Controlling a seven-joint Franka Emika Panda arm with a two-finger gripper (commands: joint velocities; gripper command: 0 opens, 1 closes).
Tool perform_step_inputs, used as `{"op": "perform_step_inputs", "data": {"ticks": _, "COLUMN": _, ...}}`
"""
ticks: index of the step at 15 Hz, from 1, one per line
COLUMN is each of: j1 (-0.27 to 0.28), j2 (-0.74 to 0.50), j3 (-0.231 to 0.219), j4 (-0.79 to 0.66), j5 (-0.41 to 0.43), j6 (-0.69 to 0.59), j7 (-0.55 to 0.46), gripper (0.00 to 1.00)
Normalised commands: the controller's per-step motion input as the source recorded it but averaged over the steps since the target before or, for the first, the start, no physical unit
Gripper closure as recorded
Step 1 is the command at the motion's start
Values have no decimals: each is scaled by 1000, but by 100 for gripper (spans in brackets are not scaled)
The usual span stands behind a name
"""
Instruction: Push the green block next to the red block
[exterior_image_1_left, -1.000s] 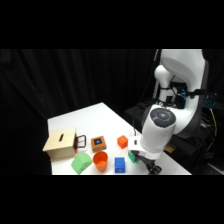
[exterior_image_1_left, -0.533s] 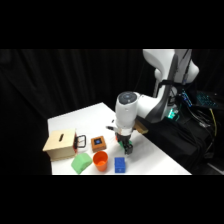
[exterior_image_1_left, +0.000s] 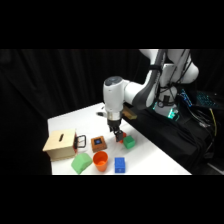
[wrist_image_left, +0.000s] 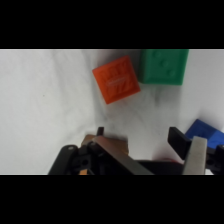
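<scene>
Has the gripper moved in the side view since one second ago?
Yes. The gripper has moved left across the table, from near its right edge toward the wooden box, and is now beside the green block.

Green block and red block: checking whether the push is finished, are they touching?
Touching: in the wrist view the red block's corner meets the green block's side, with no table showing between them there.
</scene>
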Motion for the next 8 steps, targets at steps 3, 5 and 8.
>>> {"op": "perform_step_inputs", "data": {"ticks": 3, "j1": -164, "j2": -539, "j3": 109, "j4": 170, "j5": 122, "j6": -626, "j7": -292, "gripper": 0}}
{"op": "perform_step_inputs", "data": {"ticks": 5, "j1": -175, "j2": -390, "j3": 73, "j4": 352, "j5": 115, "j6": -678, "j7": -249, "gripper": 0}}
{"op": "perform_step_inputs", "data": {"ticks": 8, "j1": -182, "j2": -93, "j3": 77, "j4": 511, "j5": 291, "j6": -627, "j7": -347, "gripper": 0}}
